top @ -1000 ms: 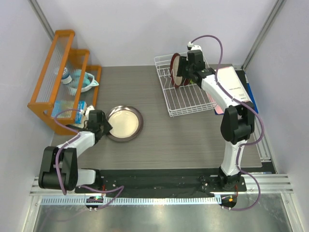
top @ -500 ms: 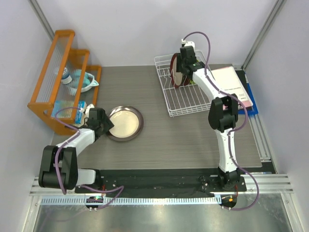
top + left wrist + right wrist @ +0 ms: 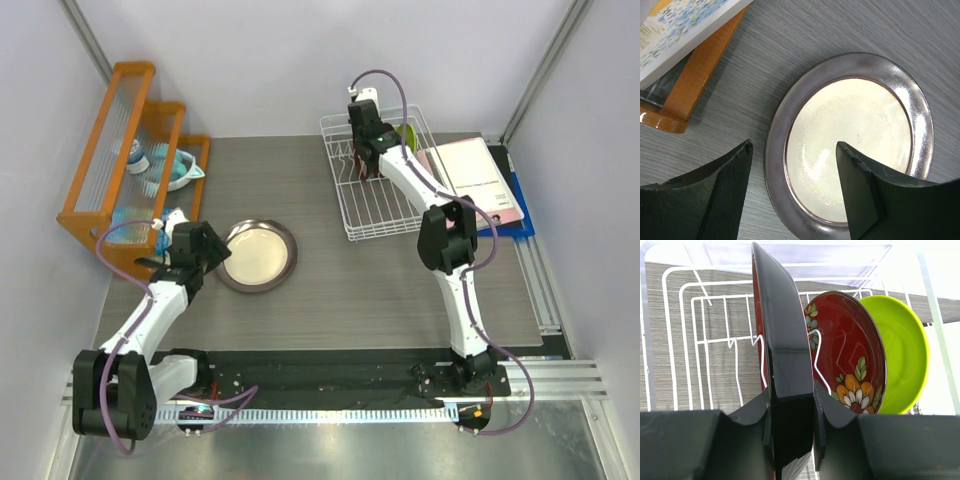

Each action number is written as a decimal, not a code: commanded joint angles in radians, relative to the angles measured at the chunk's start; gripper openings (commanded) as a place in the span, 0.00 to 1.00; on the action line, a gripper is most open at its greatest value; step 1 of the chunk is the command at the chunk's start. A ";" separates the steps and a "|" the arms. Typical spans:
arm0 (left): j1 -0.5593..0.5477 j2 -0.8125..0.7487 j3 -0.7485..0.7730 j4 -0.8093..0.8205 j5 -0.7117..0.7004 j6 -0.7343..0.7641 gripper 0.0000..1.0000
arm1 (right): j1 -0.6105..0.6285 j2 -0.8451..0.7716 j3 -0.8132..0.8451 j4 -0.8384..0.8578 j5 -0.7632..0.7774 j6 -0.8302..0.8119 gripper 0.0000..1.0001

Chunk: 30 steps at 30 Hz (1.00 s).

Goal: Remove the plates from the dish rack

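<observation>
A grey-rimmed cream plate (image 3: 258,256) lies flat on the table. My left gripper (image 3: 203,250) hovers over its left rim, open and holding nothing. From the left wrist view the plate (image 3: 850,135) shows between the spread fingers of the left gripper (image 3: 794,150). My right gripper (image 3: 366,148) reaches into the white wire dish rack (image 3: 385,215) at the back. It is shut on the rim of an upright dark-red-rimmed plate (image 3: 785,340), seen edge-on between the right gripper (image 3: 792,405) fingers. Behind it stand a dark red flowered plate (image 3: 845,355) and a lime green plate (image 3: 905,355).
An orange wooden shelf (image 3: 130,150) with small items stands at the left, its foot (image 3: 695,75) close to the flat plate. A pink-and-white book (image 3: 470,175) lies right of the rack. Rack wires (image 3: 700,330) run behind the held plate.
The left gripper has opened and let go of the grey-rimmed plate. The right gripper has moved left along the rack and closed on the upright dark-red-rimmed plate.
</observation>
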 commanded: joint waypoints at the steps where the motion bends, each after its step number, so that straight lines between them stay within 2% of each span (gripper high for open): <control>1: 0.000 -0.040 0.015 -0.013 -0.014 0.009 0.69 | 0.016 -0.020 0.007 0.063 0.169 -0.077 0.01; 7: -0.001 -0.045 0.017 -0.011 0.004 0.008 0.70 | 0.050 -0.101 -0.058 0.158 0.274 -0.114 0.01; 11: -0.006 -0.057 0.018 -0.008 0.024 0.011 0.78 | 0.065 -0.163 -0.097 0.182 0.332 -0.145 0.01; 21: -0.009 -0.072 0.024 0.004 0.075 0.002 0.99 | 0.069 -0.345 -0.239 0.214 0.321 -0.134 0.01; 30: -0.014 -0.100 0.033 0.008 0.113 -0.009 1.00 | 0.085 -0.485 -0.281 0.156 0.289 -0.057 0.01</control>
